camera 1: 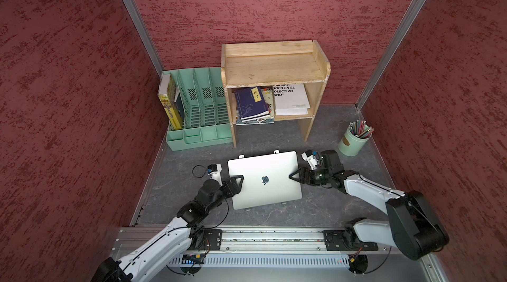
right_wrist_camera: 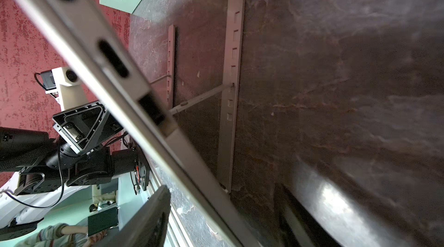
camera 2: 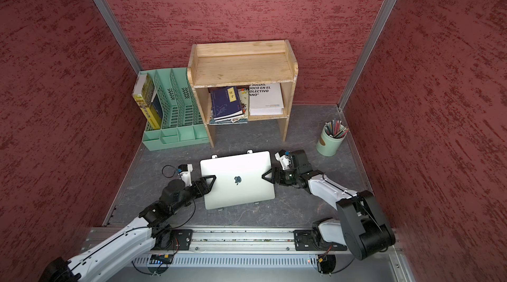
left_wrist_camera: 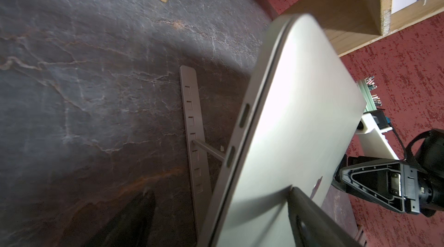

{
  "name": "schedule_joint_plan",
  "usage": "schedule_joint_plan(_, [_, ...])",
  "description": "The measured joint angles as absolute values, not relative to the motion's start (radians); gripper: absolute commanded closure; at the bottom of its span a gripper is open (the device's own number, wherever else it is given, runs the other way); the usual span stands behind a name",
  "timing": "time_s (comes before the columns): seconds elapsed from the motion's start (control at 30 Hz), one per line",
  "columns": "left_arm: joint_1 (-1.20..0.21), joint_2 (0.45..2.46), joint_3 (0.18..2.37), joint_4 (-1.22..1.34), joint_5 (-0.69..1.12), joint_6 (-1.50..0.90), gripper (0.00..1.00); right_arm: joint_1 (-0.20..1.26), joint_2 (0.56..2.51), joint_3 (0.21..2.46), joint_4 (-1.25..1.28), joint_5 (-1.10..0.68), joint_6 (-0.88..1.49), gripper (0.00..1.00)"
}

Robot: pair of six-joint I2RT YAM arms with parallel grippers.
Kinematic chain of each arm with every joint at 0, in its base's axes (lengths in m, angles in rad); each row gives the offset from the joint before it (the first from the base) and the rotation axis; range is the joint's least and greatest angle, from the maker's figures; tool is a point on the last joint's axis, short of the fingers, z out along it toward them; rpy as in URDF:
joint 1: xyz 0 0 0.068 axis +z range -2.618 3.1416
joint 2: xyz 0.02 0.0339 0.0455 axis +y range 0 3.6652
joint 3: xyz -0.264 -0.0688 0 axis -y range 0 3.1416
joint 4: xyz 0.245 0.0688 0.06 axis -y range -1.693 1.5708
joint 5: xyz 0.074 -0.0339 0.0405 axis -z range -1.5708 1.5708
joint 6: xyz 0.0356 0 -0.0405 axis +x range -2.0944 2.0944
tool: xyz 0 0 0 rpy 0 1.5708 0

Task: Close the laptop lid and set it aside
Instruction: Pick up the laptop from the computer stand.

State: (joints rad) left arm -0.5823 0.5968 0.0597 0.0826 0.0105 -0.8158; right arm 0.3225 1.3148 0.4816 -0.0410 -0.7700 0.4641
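Observation:
The silver laptop (camera 1: 264, 192) rests on a folding stand in the middle of the table, seen in both top views. The laptop lid (camera 2: 236, 165) is down flat, apple logo up. My left gripper (camera 1: 240, 178) straddles the laptop's left edge and my right gripper (camera 1: 292, 176) its right edge. In the left wrist view one finger (left_wrist_camera: 312, 217) lies over the lid (left_wrist_camera: 300, 113) and the other sits well below the base. In the right wrist view the laptop's edge (right_wrist_camera: 120, 65) runs between my right gripper's (right_wrist_camera: 225, 188) spread fingers, with gaps on both sides.
The stand's slotted rails (right_wrist_camera: 230, 89) lie on the dark table under the laptop. A wooden shelf (camera 1: 274, 74) with books and a green file organiser (camera 1: 200, 113) stand behind. A green pencil cup (camera 1: 354, 140) stands at the back right. Red walls close in three sides.

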Motion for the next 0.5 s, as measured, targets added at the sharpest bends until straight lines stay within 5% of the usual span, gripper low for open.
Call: schedule_joint_plan(0.5, [-0.577, 0.53, 0.051, 0.071, 0.053, -0.814, 0.43, 0.318, 1.324, 0.479, 0.027, -0.817, 0.486, 0.5])
